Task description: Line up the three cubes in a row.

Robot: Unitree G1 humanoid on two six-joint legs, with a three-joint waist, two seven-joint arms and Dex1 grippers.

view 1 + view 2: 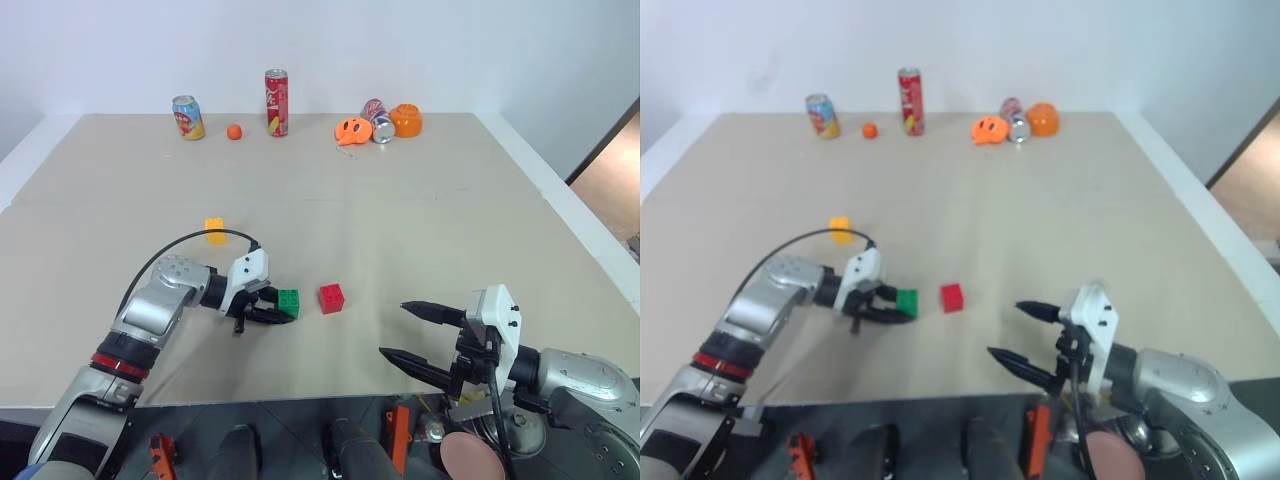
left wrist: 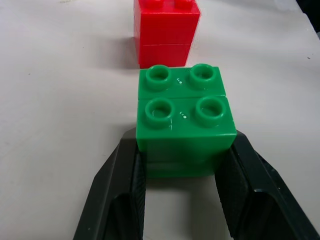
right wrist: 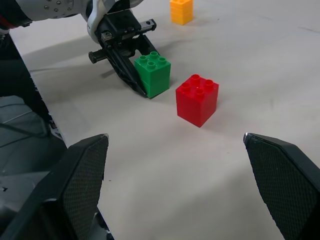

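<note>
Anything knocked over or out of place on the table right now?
One thing: at the far edge a silver can lies tipped on its side between the two orange round toys, while the red can stands upright. The green cube, red cube and yellow cube all sit upright.

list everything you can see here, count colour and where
green cube: 1, green, near table edge, clamped in left gripper
red cube: 1, red, just right of the green one, apart
yellow cube: 1, yellow, farther back, left
cans: 3; red upright, yellow-blue upright, silver-red lying; far edge
ball: 1, orange, between the upright cans
round toys: 2, orange, far right by lying can
table: 1, beige
left gripper: black, shut on green cube
right gripper: black, open, near right edge
</note>
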